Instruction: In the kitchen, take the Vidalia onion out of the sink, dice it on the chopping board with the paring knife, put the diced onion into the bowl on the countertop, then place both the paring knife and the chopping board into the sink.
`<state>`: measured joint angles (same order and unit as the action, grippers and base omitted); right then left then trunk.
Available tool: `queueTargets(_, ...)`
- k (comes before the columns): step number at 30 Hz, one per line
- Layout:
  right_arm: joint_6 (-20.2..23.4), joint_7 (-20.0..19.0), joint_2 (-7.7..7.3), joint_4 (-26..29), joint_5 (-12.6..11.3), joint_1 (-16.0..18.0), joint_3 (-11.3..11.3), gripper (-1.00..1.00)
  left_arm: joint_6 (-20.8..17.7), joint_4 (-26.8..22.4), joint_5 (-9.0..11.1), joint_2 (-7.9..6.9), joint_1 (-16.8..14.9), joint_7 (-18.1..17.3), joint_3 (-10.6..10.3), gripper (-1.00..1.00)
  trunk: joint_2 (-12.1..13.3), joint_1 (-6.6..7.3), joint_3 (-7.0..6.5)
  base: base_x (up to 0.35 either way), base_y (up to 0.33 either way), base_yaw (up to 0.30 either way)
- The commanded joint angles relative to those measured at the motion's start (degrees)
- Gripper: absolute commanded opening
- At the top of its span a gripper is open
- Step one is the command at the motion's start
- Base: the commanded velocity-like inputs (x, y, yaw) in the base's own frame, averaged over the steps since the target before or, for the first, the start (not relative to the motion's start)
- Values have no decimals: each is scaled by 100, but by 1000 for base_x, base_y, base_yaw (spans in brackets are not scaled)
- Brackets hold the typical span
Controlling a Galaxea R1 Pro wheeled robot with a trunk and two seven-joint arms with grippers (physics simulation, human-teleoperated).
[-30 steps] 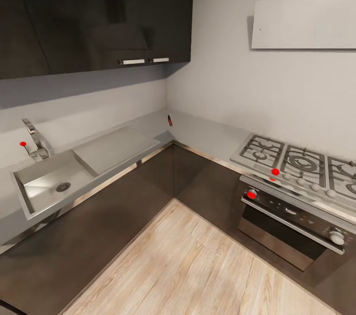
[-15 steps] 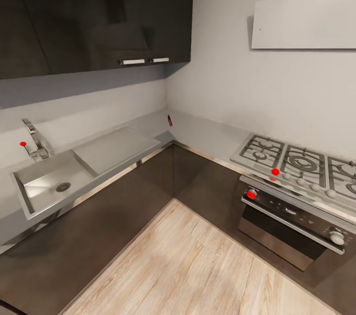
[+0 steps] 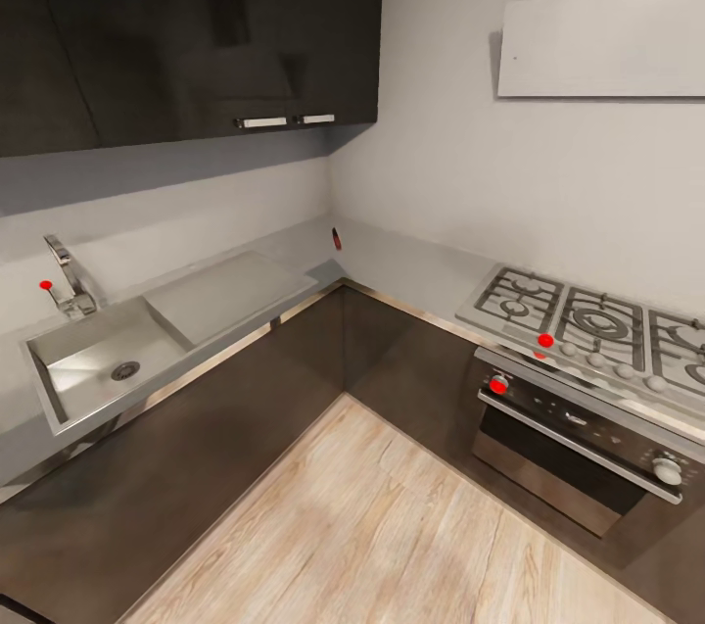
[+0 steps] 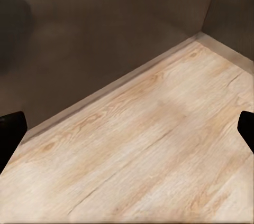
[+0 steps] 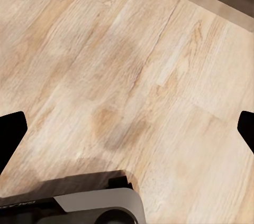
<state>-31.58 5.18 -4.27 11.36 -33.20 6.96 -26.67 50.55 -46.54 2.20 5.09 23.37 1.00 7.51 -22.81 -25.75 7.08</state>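
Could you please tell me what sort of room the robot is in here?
A home kitchen, it seems: a steel sink with a tap set in a grey corner countertop, and a gas hob over an oven.

No text, label, brand, number or sign can be read in any view. The oven's control panel (image 3: 587, 423), at about four o'clock in the head view, carries a small white mark at its middle, too blurred to make out. The knobs beside it show plain red and white faces without legible markings.
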Motion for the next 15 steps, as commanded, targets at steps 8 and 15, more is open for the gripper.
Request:
queueTargets(8, -6, 53, -3, 6, -3, 6, -49, 100, 8, 14, 9, 5, 1, -3, 7, 100, -11, -4, 11, 0, 0, 0)
queueTargets(15, -6, 29, 101, 6, -11, 5, -52, 100, 8, 12, 9, 2, 1, -3, 8, 100, -11, -4, 11, 0, 0, 0)
